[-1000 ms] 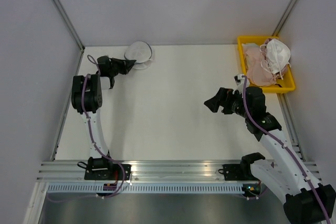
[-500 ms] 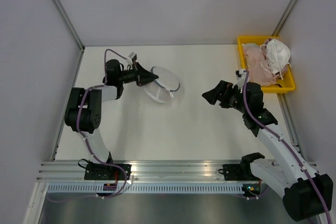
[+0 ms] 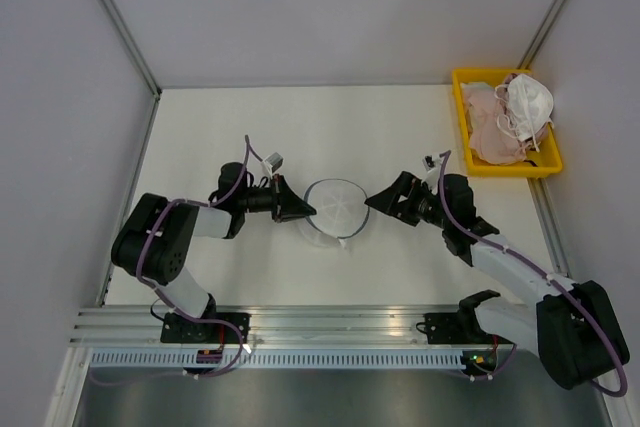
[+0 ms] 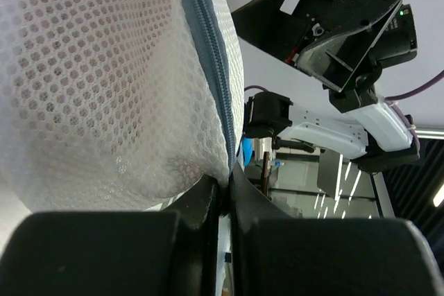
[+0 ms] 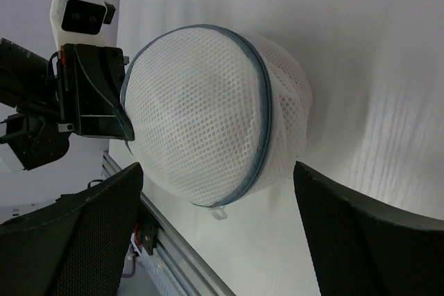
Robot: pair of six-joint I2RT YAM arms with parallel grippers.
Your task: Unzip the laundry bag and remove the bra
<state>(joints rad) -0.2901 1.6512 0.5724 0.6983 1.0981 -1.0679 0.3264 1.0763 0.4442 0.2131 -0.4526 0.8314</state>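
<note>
The left gripper point(image 3: 297, 209) is clamped on the rim of the laundry bag point(image 3: 335, 207), its jaws pressed together right at the zipper point(image 4: 208, 53). The bag is near the middle of the table point(image 3: 300, 127), between the two arms, and its lower side hangs above the surface.

The zipper line looks closed along all the rim that shows, so I judge the task is at its beginning: the bag is only brought into place, the unzipping is not yet done, and the bra is not taken out. I cannot make it out through the white mesh.

The bag is round, so it has no real long axis. Its zipper ring is tilted, with the dome turned partly upward and partly toward the right gripper point(image 3: 385, 202), which waits just beside it with the fingers wide apart, holding nothing.
</note>
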